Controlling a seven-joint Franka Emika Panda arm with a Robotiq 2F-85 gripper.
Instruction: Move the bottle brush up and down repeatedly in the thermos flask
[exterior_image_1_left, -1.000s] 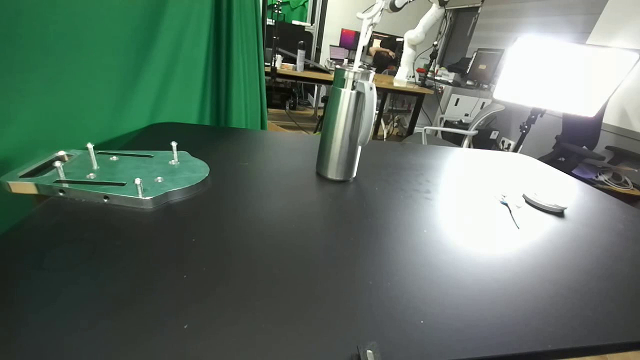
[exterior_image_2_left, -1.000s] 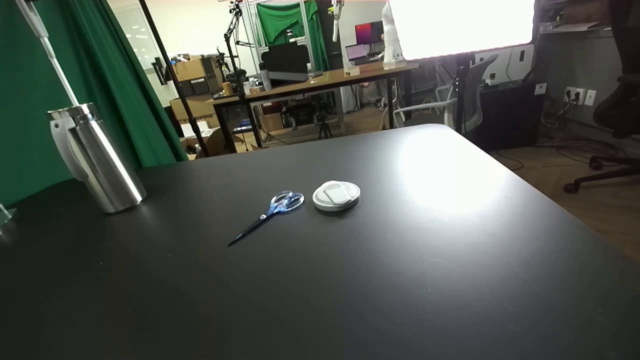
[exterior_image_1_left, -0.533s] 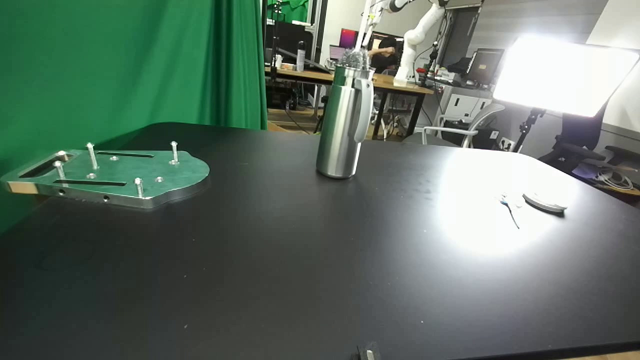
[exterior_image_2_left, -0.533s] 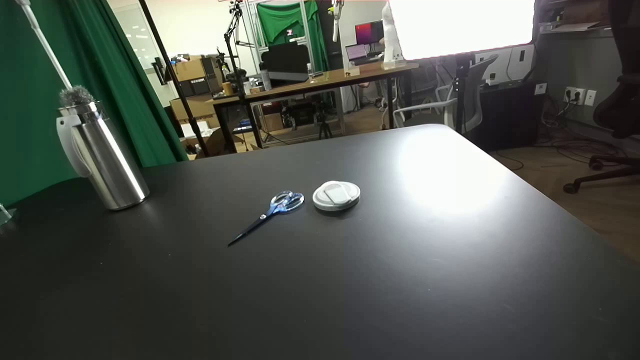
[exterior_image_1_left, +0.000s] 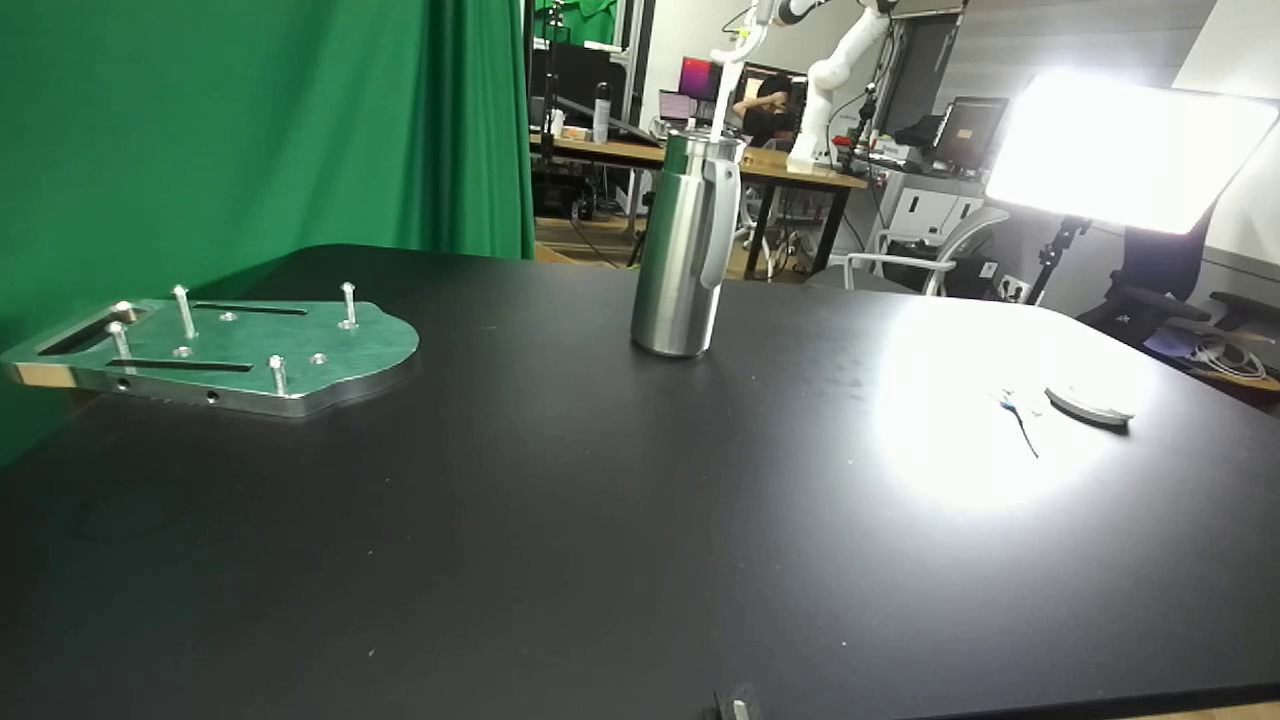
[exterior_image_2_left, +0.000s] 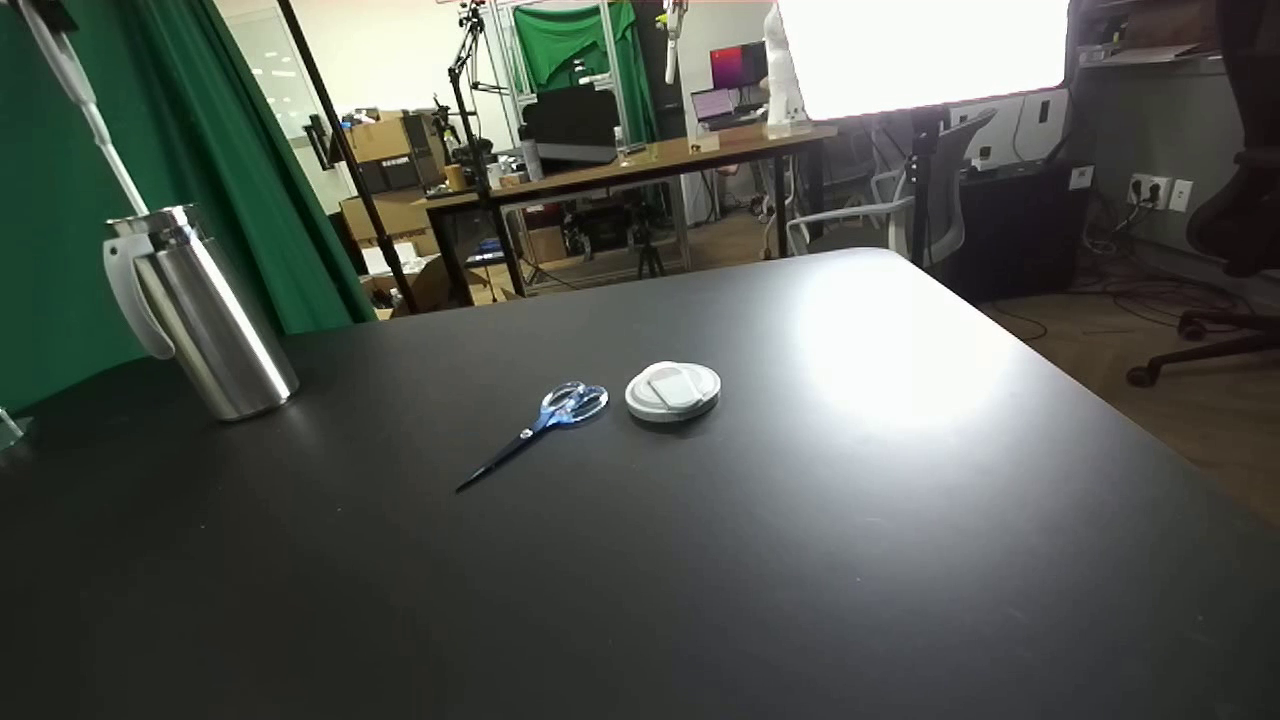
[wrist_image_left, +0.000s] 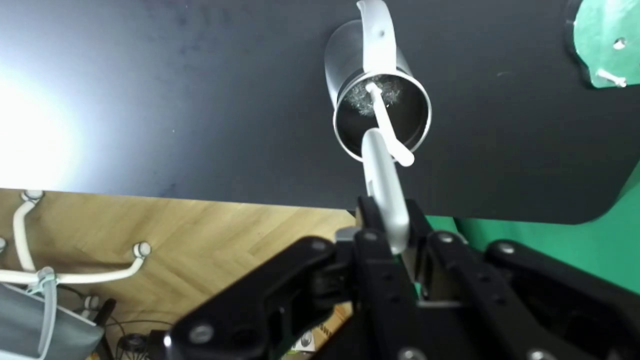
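Note:
The steel thermos flask (exterior_image_1_left: 680, 260) stands on the black table with its pale handle on one side; it also shows in an exterior view (exterior_image_2_left: 228, 325) and in the wrist view (wrist_image_left: 342, 57). The white bottle brush (wrist_image_left: 381, 172) has its shaft tilted into the flask's open mouth; its grey bristles show just inside the rim in the wrist view. In both exterior views only its shaft (exterior_image_2_left: 125, 180) stands out of the flask (exterior_image_1_left: 722, 105). My gripper (wrist_image_left: 390, 202) is shut on the brush handle above the flask. The brush's lower tip is hidden.
A green plate with upright bolts (exterior_image_1_left: 250, 345) lies near the flask. Scissors (exterior_image_2_left: 545, 425) and a white round lid (exterior_image_2_left: 673, 392) lie farther along the table. A green curtain (exterior_image_1_left: 300, 130) hangs behind. The table edge runs close to the flask in the wrist view.
Half a second ago the brush was raised, with its bristles above the flask's mouth. Now it is lowered and the bristles are inside again. The flask has shifted slightly since one second ago.

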